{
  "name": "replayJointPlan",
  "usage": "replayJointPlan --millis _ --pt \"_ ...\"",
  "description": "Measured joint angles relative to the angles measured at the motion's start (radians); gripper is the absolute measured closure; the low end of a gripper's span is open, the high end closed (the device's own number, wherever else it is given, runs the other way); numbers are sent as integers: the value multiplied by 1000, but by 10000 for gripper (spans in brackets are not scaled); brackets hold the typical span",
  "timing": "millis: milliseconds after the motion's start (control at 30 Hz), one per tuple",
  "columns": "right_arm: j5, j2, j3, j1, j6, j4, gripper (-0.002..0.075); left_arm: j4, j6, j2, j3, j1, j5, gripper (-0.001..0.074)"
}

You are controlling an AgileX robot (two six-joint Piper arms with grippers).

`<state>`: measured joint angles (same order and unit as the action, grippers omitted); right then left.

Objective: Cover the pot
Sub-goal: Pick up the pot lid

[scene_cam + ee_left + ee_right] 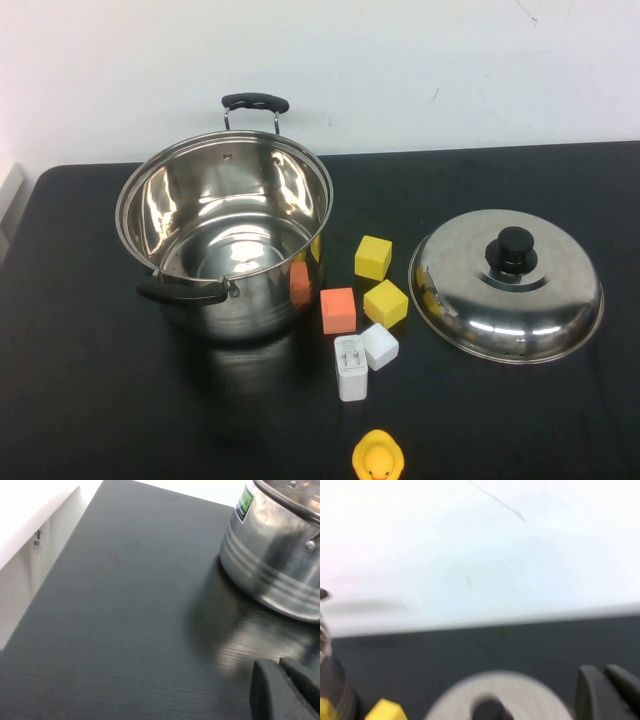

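One pot (224, 235) is sitting uncovered on the left of the black surface (90, 380), one domed lid (508, 286) is lying to its right. Between them: two yellow blocks (373, 257), one orange block (338, 310), one white cube (380, 346), one white charger (351, 368), and one rubber duck (378, 458) nearer the robot. Left hand (285, 690) is hanging beside the pot and right hand (607, 692) near the lid, and both are closed or nearly so.

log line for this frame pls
pot open, upright | lid on table right of pot, knob up | left tool raised near pot, empty | right tool near lid, empty | blocks between
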<state>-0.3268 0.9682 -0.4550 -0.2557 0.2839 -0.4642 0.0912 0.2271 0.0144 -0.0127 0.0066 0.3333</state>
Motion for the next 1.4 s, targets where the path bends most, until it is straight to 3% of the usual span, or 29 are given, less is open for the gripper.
replayJointPlan --millis 67,167,267,400,1167,1233,1367,1400 --pt "-129 75 -2 -12 -195 261 658 0 0 0 0 0 0 738" --pt "-359 218 -6 -13 -366 464 486 0 0 0 0 0 0 738" --pt "-556 364 -11 -14 -444 498 293 0 0 0 0 0 0 738" --pt "-696 537 -42 -14 -469 496 172 0 0 0 0 0 0 738" --pt "-831 1119 -263 -14 -451 514 146 0 0 0 0 0 0 736" --pt "-846 1128 -265 -14 -447 514 159 0 0 0 0 0 0 736" --pt "-856 1132 -265 -17 -427 519 274 0 0 0 0 0 0 736" --pt "-856 1132 -265 -17 -419 519 273 0 0 0 0 0 0 736"
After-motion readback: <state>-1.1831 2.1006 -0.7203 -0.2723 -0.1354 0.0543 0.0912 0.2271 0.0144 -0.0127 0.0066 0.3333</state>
